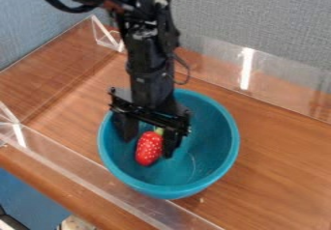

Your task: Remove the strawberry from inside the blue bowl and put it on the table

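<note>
The strawberry, small and red, lies inside the blue bowl near its left side. My gripper points straight down into the bowl, open, with one black finger on each side of the strawberry. The fingertips reach down around the fruit; I cannot tell whether they touch it. The bowl stands on the reddish-brown wooden table near its front edge.
Low clear acrylic walls edge the table, one along the front and one at the back right. A blue-grey wall rises behind. Bare wood lies left of the bowl and to its right rear.
</note>
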Robot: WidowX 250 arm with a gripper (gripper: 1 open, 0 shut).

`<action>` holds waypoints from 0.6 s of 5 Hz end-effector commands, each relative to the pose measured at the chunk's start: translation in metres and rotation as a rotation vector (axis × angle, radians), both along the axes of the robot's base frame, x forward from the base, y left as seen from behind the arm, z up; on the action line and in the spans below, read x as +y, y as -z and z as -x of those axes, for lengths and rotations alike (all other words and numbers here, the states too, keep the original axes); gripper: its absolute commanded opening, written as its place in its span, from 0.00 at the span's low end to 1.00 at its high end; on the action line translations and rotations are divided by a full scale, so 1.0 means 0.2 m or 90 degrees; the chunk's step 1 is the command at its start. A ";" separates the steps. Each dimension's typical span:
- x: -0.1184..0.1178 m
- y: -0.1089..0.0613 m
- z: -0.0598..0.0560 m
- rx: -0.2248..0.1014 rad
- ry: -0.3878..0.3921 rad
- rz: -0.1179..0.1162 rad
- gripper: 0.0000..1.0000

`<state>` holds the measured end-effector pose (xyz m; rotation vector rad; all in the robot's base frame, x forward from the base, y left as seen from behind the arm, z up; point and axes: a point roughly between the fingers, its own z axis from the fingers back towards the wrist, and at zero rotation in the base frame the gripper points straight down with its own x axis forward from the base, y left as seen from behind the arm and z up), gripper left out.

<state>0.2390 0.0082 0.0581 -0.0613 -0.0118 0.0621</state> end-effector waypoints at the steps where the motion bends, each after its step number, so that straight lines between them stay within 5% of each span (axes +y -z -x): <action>1: -0.01 0.01 -0.04 -0.020 -0.031 0.000 1.00; 2: -0.03 0.04 -0.06 -0.023 -0.054 0.002 1.00; 3: -0.05 0.04 -0.08 -0.027 -0.049 0.002 0.00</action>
